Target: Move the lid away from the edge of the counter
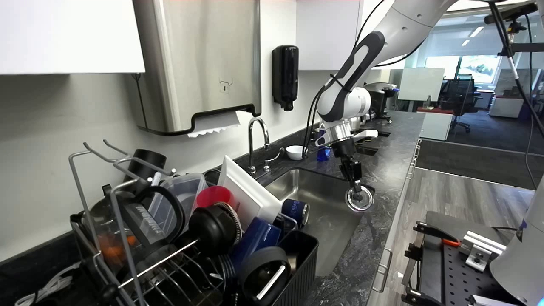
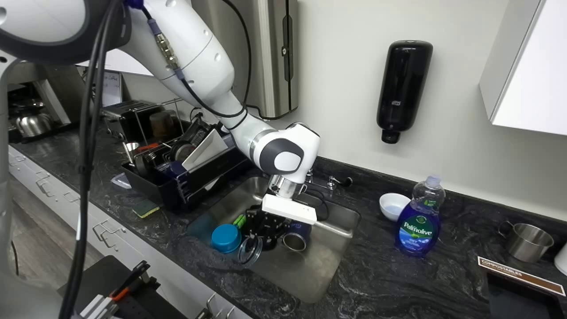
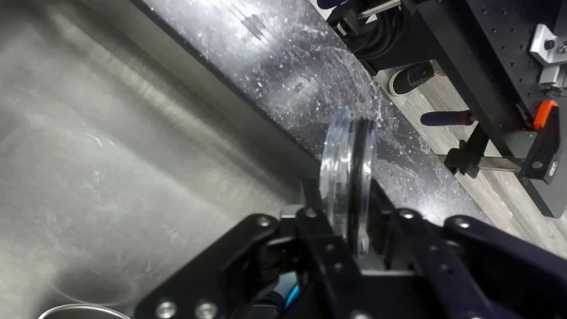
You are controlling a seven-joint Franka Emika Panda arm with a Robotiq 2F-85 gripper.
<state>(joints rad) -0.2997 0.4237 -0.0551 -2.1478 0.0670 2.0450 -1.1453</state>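
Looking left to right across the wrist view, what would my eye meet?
Steel sink → lid, seen nearly edge-on → dark blue handle → orange tab. The counter shows on both sides of the lid, so I leave it out.

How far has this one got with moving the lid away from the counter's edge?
Done: the tool is shut on the lid, which looks lifted off the counter. In hand: the lid hangs upright near the rim of the sink in both exterior views, though what lies directly beneath is hard to tell. Left: likely setting it down away from the edge and letting go; it is not yet released.
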